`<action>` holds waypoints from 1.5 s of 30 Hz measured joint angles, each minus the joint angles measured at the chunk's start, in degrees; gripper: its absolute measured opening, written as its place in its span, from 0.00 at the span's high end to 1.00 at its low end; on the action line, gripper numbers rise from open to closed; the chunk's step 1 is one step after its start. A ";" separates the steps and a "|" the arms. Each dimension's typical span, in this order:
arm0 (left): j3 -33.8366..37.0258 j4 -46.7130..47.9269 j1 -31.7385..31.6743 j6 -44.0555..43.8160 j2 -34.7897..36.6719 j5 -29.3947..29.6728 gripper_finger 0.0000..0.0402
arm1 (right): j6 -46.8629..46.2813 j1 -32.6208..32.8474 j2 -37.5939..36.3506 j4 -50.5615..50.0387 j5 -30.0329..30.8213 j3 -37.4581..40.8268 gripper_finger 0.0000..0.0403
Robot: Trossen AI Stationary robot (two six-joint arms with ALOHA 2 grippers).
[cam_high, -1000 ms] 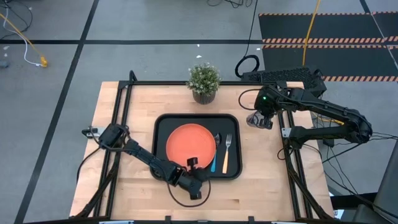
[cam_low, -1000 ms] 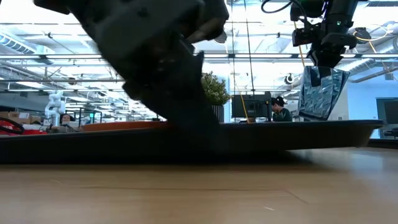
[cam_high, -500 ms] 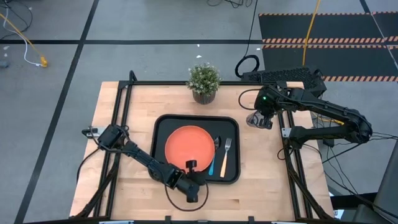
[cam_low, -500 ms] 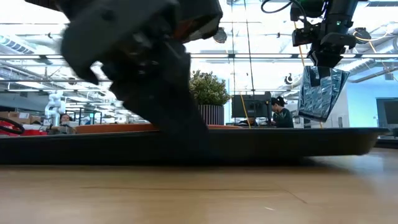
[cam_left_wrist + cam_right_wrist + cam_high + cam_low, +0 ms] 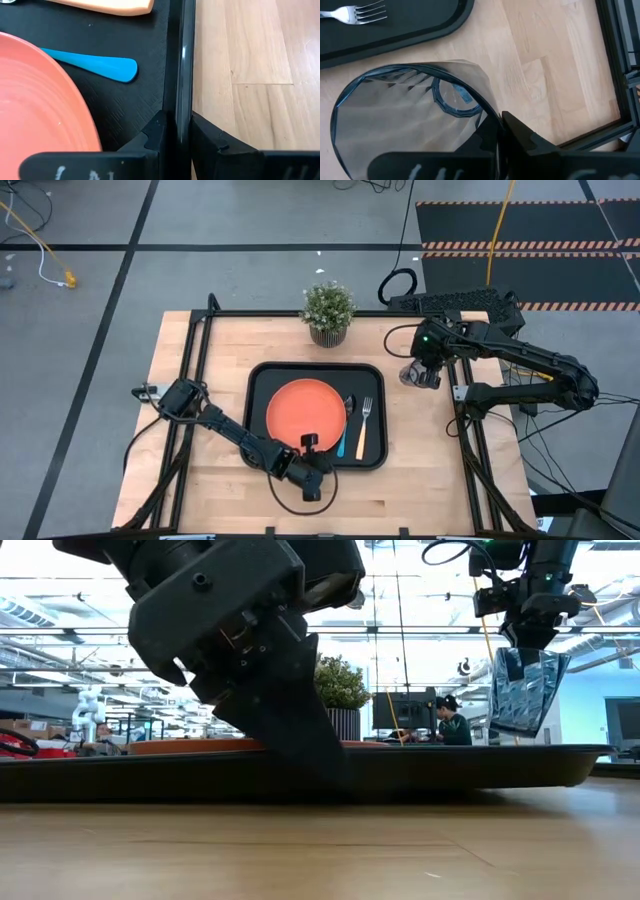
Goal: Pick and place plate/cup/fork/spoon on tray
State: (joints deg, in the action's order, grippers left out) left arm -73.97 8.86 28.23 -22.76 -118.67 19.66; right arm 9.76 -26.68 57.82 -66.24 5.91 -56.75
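The black tray (image 5: 262, 385) lies on the table's middle. On it are the orange plate (image 5: 305, 412), the blue-handled spoon (image 5: 345, 430) and the orange-handled fork (image 5: 364, 430). My left gripper (image 5: 308, 446) is at the tray's near rim, shut on it; it fills the low view (image 5: 290, 720). My right gripper (image 5: 421, 368) is above the table to the right of the tray, shut on the dark translucent cup (image 5: 525, 690), which also shows in the right wrist view (image 5: 405, 115). My left gripper pinches the tray's near rim (image 5: 179, 95), one finger inside the tray and one outside. The fingers come slanting down from the left, along the rim. The tray is tilted a little, its right end raised off the table. My right gripper holds the cup by its wall at the rim (image 5: 482, 107), one finger inside the cup and one outside. The fingers come from above. The cup hangs below them, tilted and clear of the table.
A potted green plant (image 5: 328, 310) stands behind the tray at the table's far edge. Black frame rails (image 5: 195, 360) run along the table's left and right sides. Bare wood (image 5: 425, 440) lies to the right of the tray.
My left gripper, on the tray's near rim, has stayed about where it was. The tray, tilted with one end raised a second ago, is now tilted less. My right gripper with the cup has stayed about where it was.
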 joint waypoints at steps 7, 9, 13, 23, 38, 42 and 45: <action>0.00 0.00 0.35 -0.12 0.00 -0.07 0.84 | -0.07 0.00 0.00 0.00 0.00 0.00 1.00; 0.00 0.00 0.35 -0.24 0.00 -0.09 0.84 | -0.09 0.00 0.00 0.00 0.00 0.00 1.00; 0.00 -0.16 0.33 -0.71 0.00 -0.30 0.80 | -0.08 0.00 0.00 0.00 0.00 0.00 1.00; -0.04 -0.45 0.39 -2.45 0.02 -0.74 0.60 | -0.07 0.00 0.00 0.02 0.00 0.02 1.00; -2.63 6.48 0.34 7.37 8.53 0.27 0.57 | 0.04 3.02 0.22 1.13 -3.15 -4.25 1.00; -2.64 12.51 0.01 7.67 15.19 7.42 0.57 | 1.05 5.65 1.32 2.68 -3.22 -7.38 1.00; -2.58 17.28 -0.10 7.65 20.39 15.59 0.57 | 1.61 7.99 4.40 4.70 -3.36 -10.13 1.00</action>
State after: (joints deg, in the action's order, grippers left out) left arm -76.55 26.14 28.13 -15.11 -98.28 35.25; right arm 11.38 -18.69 62.22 -61.54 2.55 -66.88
